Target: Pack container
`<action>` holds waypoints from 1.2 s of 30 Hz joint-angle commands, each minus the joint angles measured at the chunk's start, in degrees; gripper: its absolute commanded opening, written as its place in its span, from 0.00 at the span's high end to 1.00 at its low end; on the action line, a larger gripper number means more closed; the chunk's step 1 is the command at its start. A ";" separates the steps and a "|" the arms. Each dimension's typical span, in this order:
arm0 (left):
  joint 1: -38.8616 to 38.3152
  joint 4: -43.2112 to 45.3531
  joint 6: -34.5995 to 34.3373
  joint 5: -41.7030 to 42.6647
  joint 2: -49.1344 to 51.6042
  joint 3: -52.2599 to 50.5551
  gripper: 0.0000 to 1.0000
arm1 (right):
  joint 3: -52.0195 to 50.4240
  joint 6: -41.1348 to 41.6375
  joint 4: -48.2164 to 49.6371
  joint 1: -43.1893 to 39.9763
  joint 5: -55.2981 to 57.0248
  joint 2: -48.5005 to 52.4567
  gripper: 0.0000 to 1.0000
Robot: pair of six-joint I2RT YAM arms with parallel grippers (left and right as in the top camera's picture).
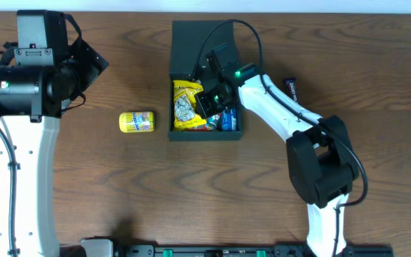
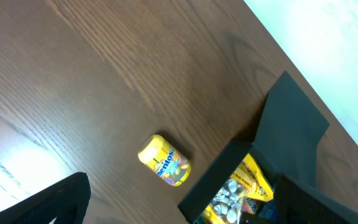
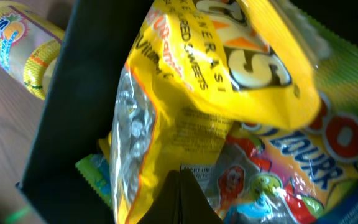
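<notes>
The dark green-black container (image 1: 205, 137) stands at the table's middle, its flap lid (image 1: 198, 43) open toward the back. It holds a yellow sweets packet (image 1: 185, 107) and other snack packets. My right gripper (image 1: 209, 100) is down inside the container. In the right wrist view its fingers (image 3: 180, 180) are shut together with nothing between them, resting on the yellow packet (image 3: 191, 81) beside a colourful sour-candy packet (image 3: 303, 155). My left gripper (image 1: 88, 61) is open and empty, high above the table's left; its view shows the container (image 2: 213, 183).
A yellow Mentos bottle (image 1: 136, 122) lies on the table left of the container, and shows in the left wrist view (image 2: 165, 161) and the right wrist view (image 3: 17, 43). A dark snack bar (image 1: 292, 88) lies right of the container, by the right arm.
</notes>
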 commanded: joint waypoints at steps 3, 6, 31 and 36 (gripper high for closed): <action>0.09 -0.35 1.75 0.02 0.26 0.44 0.05 | 6.43 -0.76 -2.21 -1.07 -1.40 -6.14 0.99; 0.09 -0.33 1.75 0.00 0.26 0.44 0.05 | 6.88 -0.81 -0.24 -0.48 -2.40 -8.33 0.99; 0.09 -1.22 9.49 -0.20 0.35 -0.48 0.05 | 7.41 -2.69 -0.61 1.60 -6.60 3.26 0.99; 0.09 -1.22 14.34 -0.39 0.48 -5.25 0.05 | 9.27 -4.20 -2.36 -0.83 -4.85 -8.33 0.99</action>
